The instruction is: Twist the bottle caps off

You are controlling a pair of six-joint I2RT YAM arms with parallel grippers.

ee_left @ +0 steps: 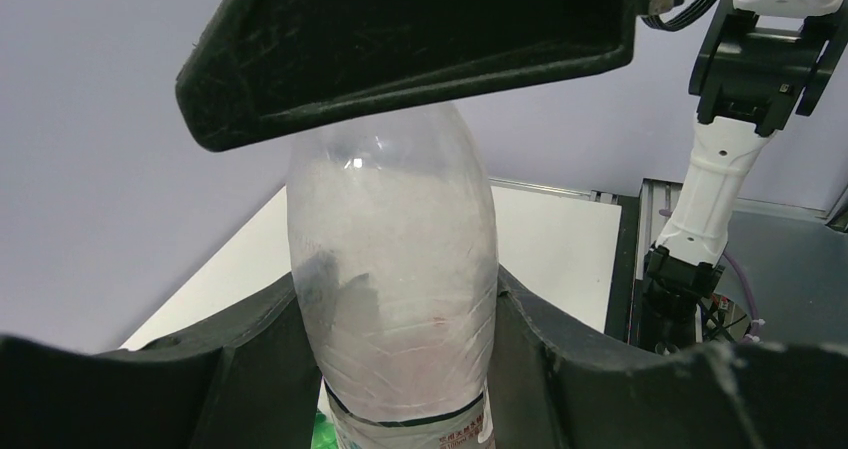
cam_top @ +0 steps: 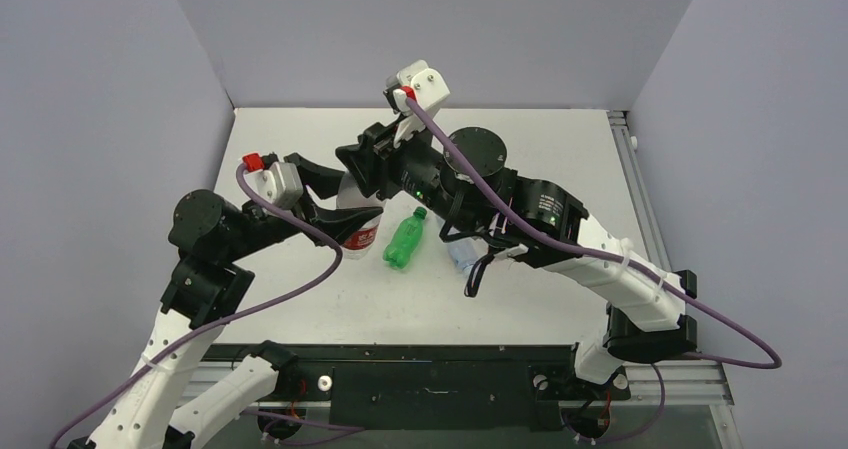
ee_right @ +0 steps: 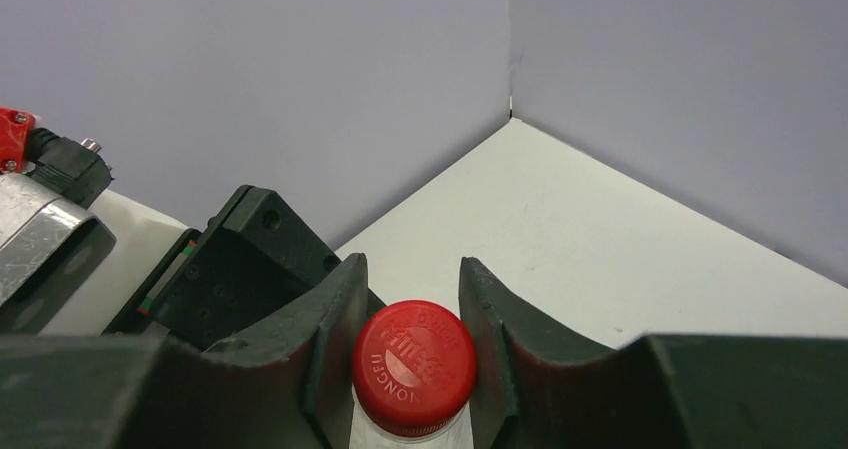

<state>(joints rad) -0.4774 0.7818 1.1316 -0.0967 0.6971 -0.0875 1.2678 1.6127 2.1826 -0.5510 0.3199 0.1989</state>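
A clear bottle with a red label (cam_top: 362, 232) is held upright left of centre, well above the white table (cam_top: 540, 159). My left gripper (cam_top: 335, 204) is shut on its body; in the left wrist view the bottle (ee_left: 395, 269) fills the gap between both fingers (ee_left: 250, 369). My right gripper (cam_top: 362, 164) reaches over from the right and is part open around the bottle's red cap (ee_right: 415, 367), with a finger (ee_right: 335, 319) on each side of the cap. A green bottle (cam_top: 404, 241) with a green cap (cam_top: 420, 212) lies just right of the held bottle.
A clear pale-blue bottle (cam_top: 462, 257) lies partly hidden under the right arm (cam_top: 560, 219). Grey walls close in the table at the left, back and right. A metal rail (cam_top: 628, 159) runs along the right edge.
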